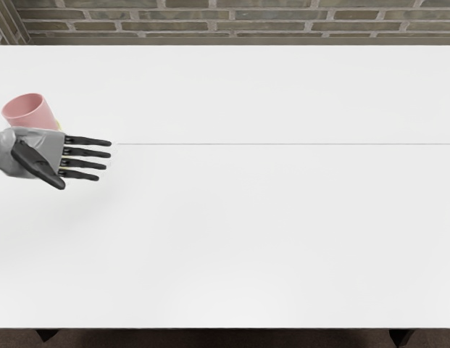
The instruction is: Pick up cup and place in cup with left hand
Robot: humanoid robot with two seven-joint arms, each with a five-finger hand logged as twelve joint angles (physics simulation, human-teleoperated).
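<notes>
“Near edge of the table [232, 322] first: it runs straight across at six o'clock, with dark brown floor [225, 339] below it. What stands under that edge?”

“Two dark legs [46, 335], one between seven and eight, the other between four and five. Across the far edge, at twelve, comes a wall [232, 25] of grey-brown brick with pale mortar; at ten a slanting strip [6, 22] cuts down over its corner.”

“And the tabletop?”

“White and evenly lit, with soft shading below the hand. One thin grey line [282, 143] starts just beside the fingertips and runs out to three o'clock.”

“Where does the left hand [40, 148] sit?”

“At nine, its wrist coming in from the picture's left side. Its four black fingers [87, 141] are straight and slightly spread, pointing to three, and the thumb [38, 165] slants toward four. It grips nothing.”

“The cup?”

“The pink cup [43, 117] is between nine and ten, near the picture's left side, its mouth showing and its lower part hidden behind the hand. Whether they touch cannot be told. Bits of a yellow thing [59, 125] show just beside it and between the fingers.”

“Room to move?”

“White surface reaches from the fingertips to three, with a broad stretch toward six and a narrower one toward twelve.”
</notes>
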